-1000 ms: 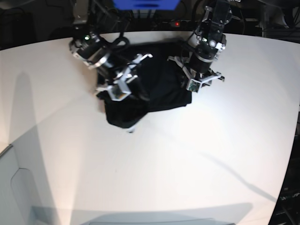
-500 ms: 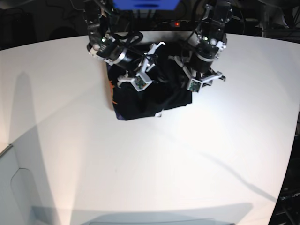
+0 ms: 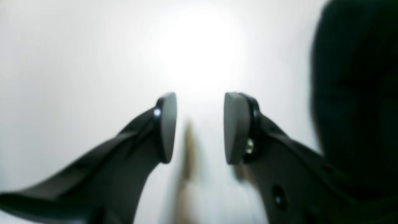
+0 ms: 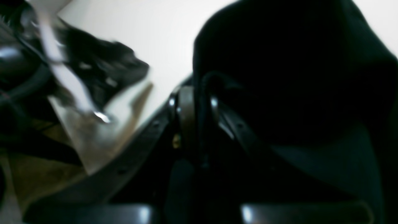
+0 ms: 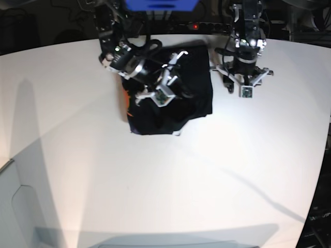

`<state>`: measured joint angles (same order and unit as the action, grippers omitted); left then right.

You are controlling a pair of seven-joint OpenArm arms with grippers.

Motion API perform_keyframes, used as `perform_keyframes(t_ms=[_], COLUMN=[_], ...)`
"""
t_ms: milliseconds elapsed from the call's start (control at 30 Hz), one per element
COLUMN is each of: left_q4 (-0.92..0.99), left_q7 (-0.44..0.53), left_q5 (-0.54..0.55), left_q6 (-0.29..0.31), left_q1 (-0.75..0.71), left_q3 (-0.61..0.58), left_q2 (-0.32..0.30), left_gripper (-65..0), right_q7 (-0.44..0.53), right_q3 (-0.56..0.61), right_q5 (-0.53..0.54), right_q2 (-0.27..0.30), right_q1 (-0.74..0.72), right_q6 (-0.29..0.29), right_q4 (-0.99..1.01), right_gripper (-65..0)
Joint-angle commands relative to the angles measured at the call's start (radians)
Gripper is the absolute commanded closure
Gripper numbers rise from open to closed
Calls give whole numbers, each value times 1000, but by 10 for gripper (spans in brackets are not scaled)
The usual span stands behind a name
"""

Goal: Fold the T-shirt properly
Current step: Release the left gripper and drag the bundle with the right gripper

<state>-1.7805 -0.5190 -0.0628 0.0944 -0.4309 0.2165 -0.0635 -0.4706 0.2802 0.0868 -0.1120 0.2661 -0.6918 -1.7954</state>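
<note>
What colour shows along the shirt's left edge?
Orange print on the black T-shirt, seen best in the base view.

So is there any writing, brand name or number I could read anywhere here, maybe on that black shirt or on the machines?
None can be read.
T-shirt: an orange strip of print peeks out at its edge near the right arm, with no letters to make out; in both wrist views the cloth is plain black.
Blue box at the back of the table: no lettering shows.
Small squares on both arms: too small and blurred to read.
</note>
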Motion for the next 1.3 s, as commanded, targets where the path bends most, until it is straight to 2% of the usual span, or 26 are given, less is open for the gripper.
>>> perform_keyframes(t_ms=[0, 200, 333, 533, 733, 833, 1000, 1067, 1267], left_q4=[1, 18, 9, 1, -26, -26, -28, -34, -89], left_q7=[21, 21, 21, 21, 21, 21, 21, 20, 20], left_q5=[1, 1, 1, 1, 2, 50, 180, 225, 284], left_q6=[-3, -3, -3, -3, -3, -3, -3, -3, -3], left_q1=[19, 43, 43, 42, 42, 33, 20, 17, -21], left_q3=[-1, -29, -21, -18, 39, 51, 176, 209, 300], left_q2=[-3, 21, 18, 14, 21, 14, 14, 12, 12], left_gripper=[-243, -243, -243, -243, -243, -243, -243, -243, -243], right_q7=[29, 28, 28, 36, 37, 37, 36, 36, 37], right_q3=[17, 66, 69, 136, 212, 218, 219, 247, 288], right_q5=[28, 26, 26, 31, 31, 32, 31, 29, 34], right_q2=[-12, -15, -15, -15, -16, -22, -35, -36, -35], right_q1=[-12, -66, -101, -141, -158, -186, -192, -192, -192], right_q6=[-6, -6, -6, -6, -6, -6, -6, -6, -6], right_q4=[-19, 36, 127, 211, 273, 323, 348, 349, 346], right_gripper=[0, 0, 0, 0, 0, 0, 0, -34, -272])
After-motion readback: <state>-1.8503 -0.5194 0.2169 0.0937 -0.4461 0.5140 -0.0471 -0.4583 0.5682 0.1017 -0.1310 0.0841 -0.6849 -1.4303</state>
